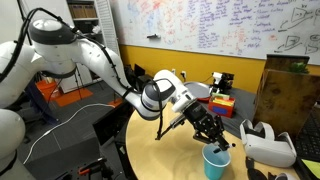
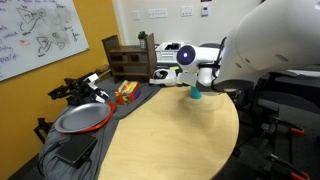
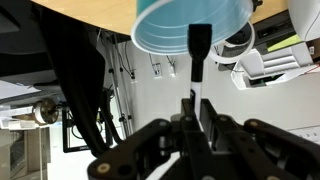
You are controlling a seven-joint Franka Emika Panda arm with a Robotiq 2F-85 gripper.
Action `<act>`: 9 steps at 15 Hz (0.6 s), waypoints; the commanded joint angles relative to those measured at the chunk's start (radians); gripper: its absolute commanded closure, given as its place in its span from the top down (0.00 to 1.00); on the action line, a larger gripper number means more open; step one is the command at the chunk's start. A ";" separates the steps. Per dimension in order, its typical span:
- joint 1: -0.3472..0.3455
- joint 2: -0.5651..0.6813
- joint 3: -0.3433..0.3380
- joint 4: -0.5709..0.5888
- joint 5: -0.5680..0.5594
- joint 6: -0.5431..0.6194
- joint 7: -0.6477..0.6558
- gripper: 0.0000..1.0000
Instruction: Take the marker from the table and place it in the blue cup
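The cup [image 3: 192,25] is a pale sky blue, plain all over, and the marker [image 3: 199,45] against it is black. The claw [image 3: 197,100] is black too, on a white arm [image 1: 95,55] with dark joints. The bench [image 2: 170,140] is light tan wood with a dark edge. The headset [image 1: 268,145] is white, and the wall [image 2: 90,25] behind is mustard yellow.

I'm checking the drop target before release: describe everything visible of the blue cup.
The blue cup is small, light blue and plastic-looking, with a round open rim, narrowing slightly toward its base. It stands upright on the tan table near its edge, close to a white headset. The gripper hangs above it, shut on the black marker, its tip at the rim; contact is unclear.
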 commanded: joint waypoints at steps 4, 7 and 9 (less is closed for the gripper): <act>-0.031 -0.007 0.012 0.035 0.009 -0.013 -0.011 0.62; -0.029 -0.006 0.007 0.035 0.008 -0.012 -0.008 0.85; -0.020 -0.005 -0.003 0.027 0.009 -0.011 -0.004 1.00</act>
